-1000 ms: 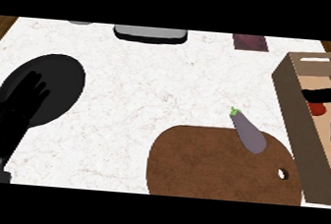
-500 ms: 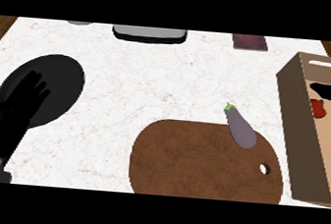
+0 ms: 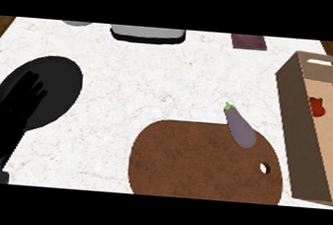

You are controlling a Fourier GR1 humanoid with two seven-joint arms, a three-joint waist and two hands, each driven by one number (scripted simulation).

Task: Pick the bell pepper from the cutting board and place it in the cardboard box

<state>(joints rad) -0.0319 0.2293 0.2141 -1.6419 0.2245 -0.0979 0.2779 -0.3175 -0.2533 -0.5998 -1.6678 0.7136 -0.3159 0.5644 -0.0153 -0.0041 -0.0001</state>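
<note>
You have a white marbled counter (image 3: 164, 79) under you, and on it, from the biggest thing down, a round brown cutting board (image 3: 194, 166) at the lower middle, a long cardboard box (image 3: 300, 130) along the right edge, and a black oval plate (image 3: 50, 93) at the left. Your left hand (image 3: 16, 107) lies over that plate, fingers straight and relaxed, holding nothing; it looks to be resting there. Your right hand does not show anywhere in this view, so you cannot say how it stands. On the upper right part of the board lies a purple eggplant (image 3: 240, 127) with a small green stem, its tip reaching past the board's edge toward the counter. The bell pepper (image 3: 317, 107), small and red, is already inside the box, close to its left wall in the upper half, and no longer on the board. So, judged from how things lie, the placing seems to be done. What could go wrong from here is mostly a mistake of target: the eggplant is the only thing left on the board, and a new reach toward the board would take the wrong vegetable. Also, if the right arm comes back low over the box, it may catch the near wall and push the box along the counter. At the far edge you see a grey appliance (image 3: 148, 34) and a small dark object (image 3: 249, 42), both well apart from the work.
</note>
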